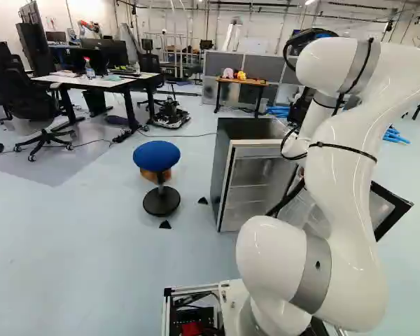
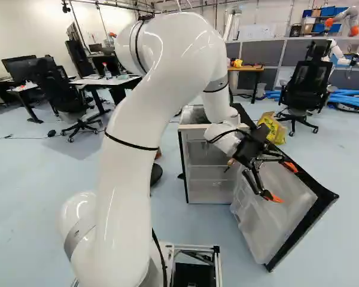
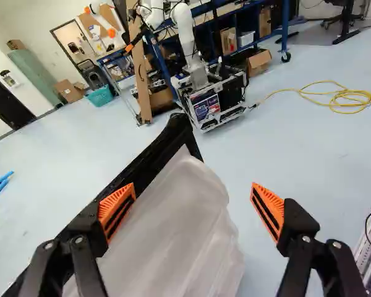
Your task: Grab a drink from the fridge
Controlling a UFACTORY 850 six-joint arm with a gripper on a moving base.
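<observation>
In the right base view my gripper (image 2: 283, 183) stands over the inner side of the swung-out fridge door (image 2: 275, 209). The fridge (image 2: 210, 156) is beside it, its front facing the base, with pale shelves inside; no drink can be made out. The left base view shows the fridge (image 1: 250, 192) left of my arm, which hides the gripper. In the wrist view the gripper (image 3: 192, 193) is wide open; the door's white liner (image 3: 173, 229) and black edge (image 3: 154, 158) lie below and between the fingers, ungripped.
A blue-topped stool (image 1: 157, 155) stands left of the fridge. A yellow bag (image 2: 273, 127) and an office chair (image 2: 305, 89) are behind the door. Beyond the gripper are another robot (image 3: 187, 37) on a boxy base and a yellow cable (image 3: 340, 98) on the floor.
</observation>
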